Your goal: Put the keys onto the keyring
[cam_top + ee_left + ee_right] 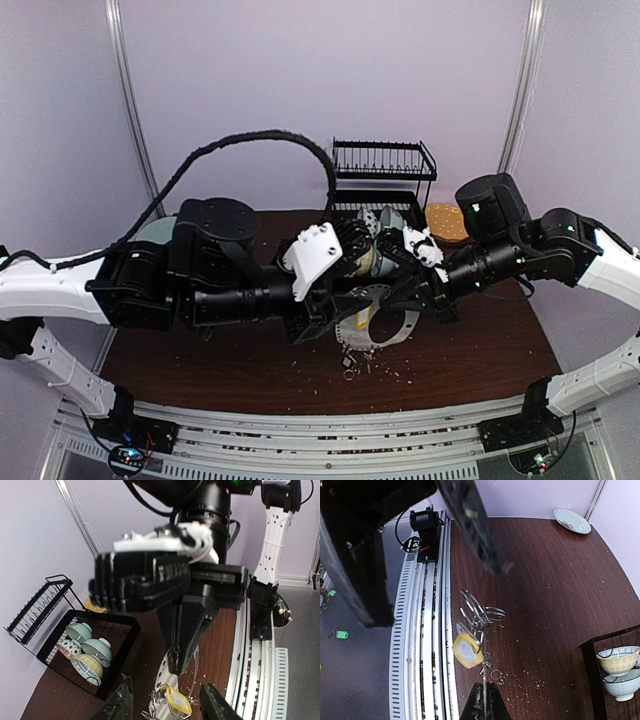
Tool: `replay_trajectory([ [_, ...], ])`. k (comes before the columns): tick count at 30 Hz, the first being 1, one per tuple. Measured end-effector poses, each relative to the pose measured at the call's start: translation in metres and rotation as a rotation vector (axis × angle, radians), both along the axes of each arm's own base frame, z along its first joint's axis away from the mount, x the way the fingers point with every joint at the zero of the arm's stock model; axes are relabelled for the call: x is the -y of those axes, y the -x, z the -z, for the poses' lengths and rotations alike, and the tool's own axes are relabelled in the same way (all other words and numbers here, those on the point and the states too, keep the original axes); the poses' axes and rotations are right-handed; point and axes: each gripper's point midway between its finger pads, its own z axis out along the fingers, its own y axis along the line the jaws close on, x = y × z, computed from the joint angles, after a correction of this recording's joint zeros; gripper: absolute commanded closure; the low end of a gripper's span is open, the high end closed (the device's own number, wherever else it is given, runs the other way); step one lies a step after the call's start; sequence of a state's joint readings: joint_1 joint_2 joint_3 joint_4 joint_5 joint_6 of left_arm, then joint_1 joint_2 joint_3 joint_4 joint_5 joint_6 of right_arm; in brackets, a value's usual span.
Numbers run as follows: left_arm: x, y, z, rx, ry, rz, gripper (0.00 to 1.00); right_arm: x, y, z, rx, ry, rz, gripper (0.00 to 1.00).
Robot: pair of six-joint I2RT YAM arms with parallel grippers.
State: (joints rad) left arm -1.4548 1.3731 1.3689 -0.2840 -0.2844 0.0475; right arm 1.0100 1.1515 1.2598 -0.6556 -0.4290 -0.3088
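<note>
The keyring (pixel 483 662), a thin grey metal hoop, is held upright above the brown table and shows edge-on as a wire in the right wrist view. My right gripper (pixel 484 687) is shut on it. Small rings (pixel 480 611) dangle from the hoop. The keys (pixel 466 650), a yellow tag with a silver piece beside it, hang against the hoop wire. In the left wrist view the yellow tag (pixel 178 700) sits between the fingers of my left gripper (pixel 166 686), which stands open and apart from it. From above, both grippers meet at the hoop (pixel 408 325).
A tiny loose ring (pixel 496 674) lies on the table under the hoop among crumbs. A black dish rack (pixel 85 652) holds several bowls (pixel 95 650) at the back. A plate (pixel 572 521) sits at the far left corner. The rail (pixel 425 630) runs along the near edge.
</note>
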Motion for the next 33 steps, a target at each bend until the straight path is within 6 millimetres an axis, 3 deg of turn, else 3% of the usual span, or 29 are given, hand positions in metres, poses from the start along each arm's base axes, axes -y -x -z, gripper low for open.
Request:
replay_trajectory([
  [1, 0.001, -0.001, 0.005, -0.002, -0.016, -0.007, 0.65, 0.0, 0.0, 0.0, 0.0, 0.0, 0.0, 1.0],
  [6, 0.0, -0.011, 0.027, 0.004, -0.091, -0.069, 0.68, 0.0, 0.0, 0.0, 0.0, 0.0, 0.0, 1.0],
  [9, -0.001, -0.014, 0.027, 0.01, -0.092, -0.082, 0.7, 0.0, 0.0, 0.0, 0.0, 0.0, 0.0, 1.0],
  [19, -0.001, -0.016, 0.027, 0.024, -0.09, -0.095, 0.91, -0.001, 0.0, -0.001, 0.003, -0.006, 0.0, 1.0],
  [21, -0.001, -0.016, 0.028, 0.026, -0.09, -0.095, 0.99, -0.001, 0.0, -0.001, 0.003, -0.006, 0.0, 1.0],
  [28, -0.002, -0.017, 0.029, 0.036, -0.087, -0.095, 1.0, -0.001, 0.0, -0.001, 0.002, -0.005, 0.001, 1.0],
  [33, -0.01, -0.012, 0.031, 0.048, 0.03, -0.074, 1.0, -0.005, 0.001, -0.001, -0.005, -0.025, -0.01, 1.0],
])
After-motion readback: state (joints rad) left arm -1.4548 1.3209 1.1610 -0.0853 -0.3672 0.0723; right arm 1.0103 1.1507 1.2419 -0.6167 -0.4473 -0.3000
